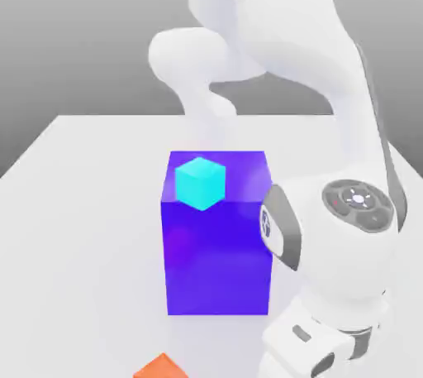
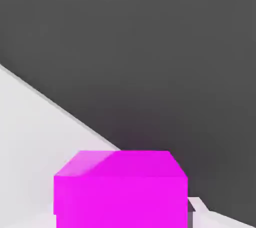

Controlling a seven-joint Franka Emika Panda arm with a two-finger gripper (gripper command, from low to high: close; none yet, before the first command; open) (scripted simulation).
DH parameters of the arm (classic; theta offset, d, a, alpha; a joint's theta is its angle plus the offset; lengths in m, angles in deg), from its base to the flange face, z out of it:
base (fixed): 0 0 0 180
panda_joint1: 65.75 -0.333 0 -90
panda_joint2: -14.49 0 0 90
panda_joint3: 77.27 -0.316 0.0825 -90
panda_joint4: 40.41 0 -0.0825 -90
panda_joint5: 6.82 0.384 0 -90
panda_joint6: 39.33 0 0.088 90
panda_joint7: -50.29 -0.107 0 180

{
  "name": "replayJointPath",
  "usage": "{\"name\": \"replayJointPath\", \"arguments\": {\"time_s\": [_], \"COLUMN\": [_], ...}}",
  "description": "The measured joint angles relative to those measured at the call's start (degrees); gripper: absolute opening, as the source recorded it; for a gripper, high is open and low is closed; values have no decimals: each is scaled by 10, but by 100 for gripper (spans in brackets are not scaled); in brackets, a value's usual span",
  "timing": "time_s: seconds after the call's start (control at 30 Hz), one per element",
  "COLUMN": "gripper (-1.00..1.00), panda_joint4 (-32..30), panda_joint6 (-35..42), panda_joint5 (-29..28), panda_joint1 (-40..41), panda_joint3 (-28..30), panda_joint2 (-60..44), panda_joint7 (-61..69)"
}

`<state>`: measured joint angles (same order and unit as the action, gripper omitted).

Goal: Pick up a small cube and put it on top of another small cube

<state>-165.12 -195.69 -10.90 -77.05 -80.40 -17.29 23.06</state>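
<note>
- Magenta cube [image 2: 120, 189]: rigid, looks light, glossy faces (probably slippery); best taken on two opposite flat sides, centred.
- No long axis; it sits square, top face level, right under the hand camera.
- Pincer is narrowed almost fully, apparently clamped on this cube.
- Exterior view: cyan cube [image 1: 201, 183] on the blue-purple block [image 1: 218, 260]; orange cube [image 1: 162, 367] nearer the camera.

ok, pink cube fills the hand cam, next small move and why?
Probably a short straight lift. The hand view has the pink cube right up against the camera, and the gripper has shut, so it looks gripped. The green cube isn't visible, so rise first, clearing the blue block beside the arm.
</note>
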Motion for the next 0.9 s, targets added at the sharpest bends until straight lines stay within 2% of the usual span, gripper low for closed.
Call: {"name": "replayJointPath", "arguments": {"time_s": [0.17, 0.4, 0.57, 0.63, 0.73, 0.83, 0.87, 0.9], "gripper": [-100, -100, -100, -100, -100, -100, 100, 100], "panda_joint4": [-30, -170, -274, -316, -334, -333, -332, -332], "panda_joint6": [59, 51, 41, 38, -4, -60, -77, -77], "panda_joint5": [9, 16, 54, 76, 51, -10, -31, -31], "panda_joint1": [-1, -65, -142, -180, -182, -189, -197, -197], "panda_joint3": [-15, -101, -163, -170, -169, -148, -136, -136], "panda_joint2": [89, 220, 317, 357, 331, 271, 252, 252], "panda_joint7": [9, 43, 93, 118, 105, 61, 46, 46]}}
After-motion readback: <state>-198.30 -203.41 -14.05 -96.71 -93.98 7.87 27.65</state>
